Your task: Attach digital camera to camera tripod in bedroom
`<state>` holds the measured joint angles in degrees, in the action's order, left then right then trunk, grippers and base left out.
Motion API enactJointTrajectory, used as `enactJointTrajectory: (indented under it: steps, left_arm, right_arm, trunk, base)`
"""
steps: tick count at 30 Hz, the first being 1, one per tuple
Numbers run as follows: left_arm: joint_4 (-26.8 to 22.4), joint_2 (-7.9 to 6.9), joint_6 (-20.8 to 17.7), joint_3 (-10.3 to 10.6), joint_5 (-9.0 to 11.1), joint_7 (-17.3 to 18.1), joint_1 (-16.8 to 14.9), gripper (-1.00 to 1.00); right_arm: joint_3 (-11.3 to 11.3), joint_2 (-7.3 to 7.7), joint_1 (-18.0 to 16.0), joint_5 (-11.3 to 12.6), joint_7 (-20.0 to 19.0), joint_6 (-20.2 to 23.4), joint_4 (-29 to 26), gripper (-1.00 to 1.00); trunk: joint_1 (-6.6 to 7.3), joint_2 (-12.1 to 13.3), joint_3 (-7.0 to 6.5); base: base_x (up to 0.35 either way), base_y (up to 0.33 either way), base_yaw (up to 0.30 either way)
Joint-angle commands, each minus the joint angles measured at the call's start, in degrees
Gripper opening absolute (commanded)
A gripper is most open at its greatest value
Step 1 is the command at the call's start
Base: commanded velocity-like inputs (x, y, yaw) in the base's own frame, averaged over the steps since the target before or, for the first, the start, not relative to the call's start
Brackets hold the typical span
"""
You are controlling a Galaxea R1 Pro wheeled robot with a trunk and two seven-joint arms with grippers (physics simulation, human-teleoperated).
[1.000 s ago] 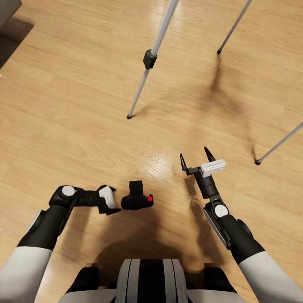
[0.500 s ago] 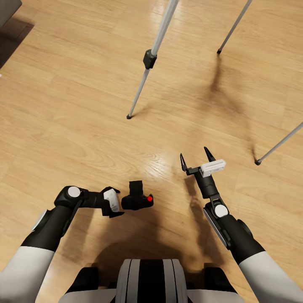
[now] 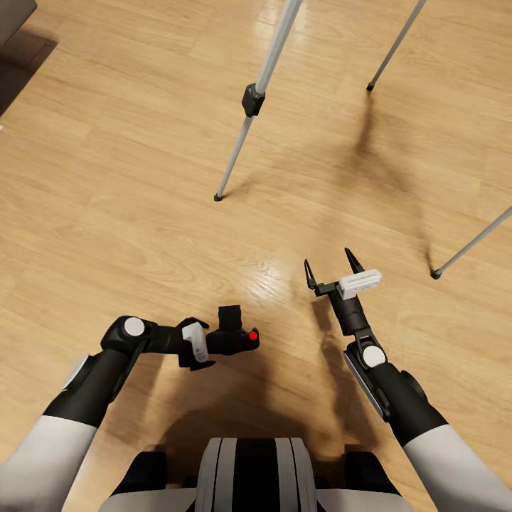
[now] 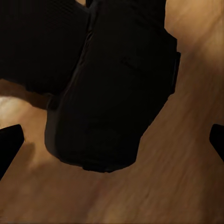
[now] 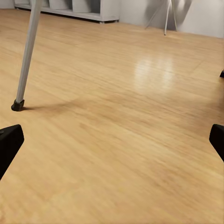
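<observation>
The digital camera (image 3: 232,334) sat on the wood floor (image 3: 128,178) just ahead of the robot's base, lens barrel pointing away from the robot and the red button on top at its right end. The left pincer (image 3: 203,346) was right at the camera's left end, jaws spread wide with the body lying just in front of the opening. In the left wrist view the camera (image 4: 109,88) loomed as a big dark lump between the two fingertips (image 4: 9,144) at the frame edges, so it looked lined up but not clamped yet.

So the step in hand was pretty clearly the pickup. The next move would probably call for sliding the pincer a touch further so the fingers straddle the body, then closing. The camera's small and smooth-ish, so a nudge could just push it along the floor instead.

The right pincer (image 3: 331,264) hung above the floor well to the right of the camera, also spread wide and holding nothing. Beyond both, the camera tripod (image 3: 245,135) stood with its silver legs planted on the floor, one foot (image 5: 17,105) showing in the right wrist view. The tripod's head was out of frame, so the mounting spot couldn't be judged.
</observation>
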<state>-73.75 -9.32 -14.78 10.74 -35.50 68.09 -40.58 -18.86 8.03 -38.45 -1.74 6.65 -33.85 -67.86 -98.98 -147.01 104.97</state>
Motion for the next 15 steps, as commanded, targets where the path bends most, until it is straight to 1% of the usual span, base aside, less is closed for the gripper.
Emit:
enactJointTrajectory:
  steps: [1, 2, 3, 4, 7, 15]
  left_arm:
    - [0.1, -0.03, -0.6, 0.2, -0.1, -0.5, 0.0, 1.00]
    - [0.4, -0.02, -0.6, 0.3, -0.1, -1.3, 0.0, 1.00]
    - [2.0, 0.05, -0.6, 0.9, -0.1, -5.9, 0.0, 1.00]
    - [2.2, 0.06, -0.6, 1.0, -0.2, -6.7, 0.0, 1.00]
    - [2.7, 0.08, -0.6, 1.5, -0.2, -8.2, 0.0, 1.00]
    - [3.2, 0.14, -0.6, 3.1, -0.2, -9.7, 0.0, 1.00]
  right_arm:
    - [-0.2, 0.06, 0.0, -0.2, 0.6, -0.1, 0.0, 1.00]
    - [-0.2, 0.06, 0.0, -0.2, 0.6, -0.1, 0.0, 1.00]
    - [-0.2, 0.06, 0.0, -0.2, 0.6, -0.1, 0.0, 1.00]
    - [-0.2, 0.06, 0.0, -0.2, 0.6, -0.1, 0.0, 1.00]
    - [-0.2, 0.06, 0.0, -0.2, 0.6, -0.1, 0.0, 1.00]
    - [-0.2, 0.06, 0.0, -0.2, 0.6, -0.1, 0.0, 1.00]
  trunk:
    - [0.01, 0.0, 0.03]
    - [0.01, 0.0, 0.03]
    - [0.01, 0.0, 0.03]
    - [0.01, 0.0, 0.03]
    - [0.01, 0.0, 0.03]
    - [0.01, 0.0, 0.03]
  base:
    - [0.000, 0.000, 0.000]
    - [0.000, 0.000, 0.000]
    - [0.000, 0.000, 0.000]
    - [0.000, 0.000, 0.000]
    - [0.000, 0.000, 0.000]
    - [0.000, 0.000, 0.000]
